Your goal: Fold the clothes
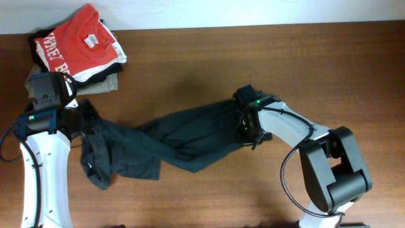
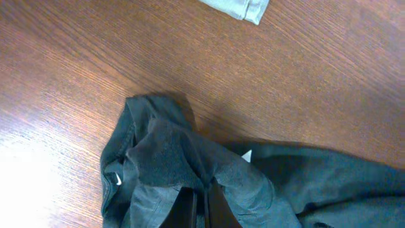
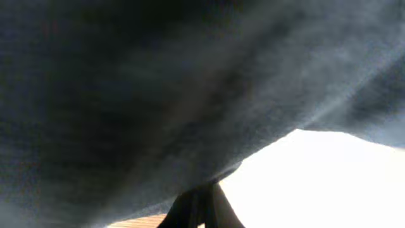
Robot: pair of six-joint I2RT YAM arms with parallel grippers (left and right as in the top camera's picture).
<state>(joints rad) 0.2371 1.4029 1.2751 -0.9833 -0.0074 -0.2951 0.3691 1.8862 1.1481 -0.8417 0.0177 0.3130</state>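
The dark charcoal garment (image 1: 177, 136) lies stretched across the table's middle, one end at the left and the other at the right. My left gripper (image 1: 81, 120) is shut on the left end; in the left wrist view its fingers (image 2: 204, 201) pinch a fold of the dark fabric (image 2: 164, 158), a small white logo beside them. My right gripper (image 1: 243, 123) is shut on the right end. In the right wrist view the closed fingers (image 3: 201, 202) pinch the edge of the fabric (image 3: 139, 95), which hangs over and fills most of the frame.
A stack of folded clothes with a red T-shirt with white letters (image 1: 73, 41) on top sits at the table's back left corner, close behind my left arm. A corner of a folded pale garment (image 2: 240, 7) shows in the left wrist view.
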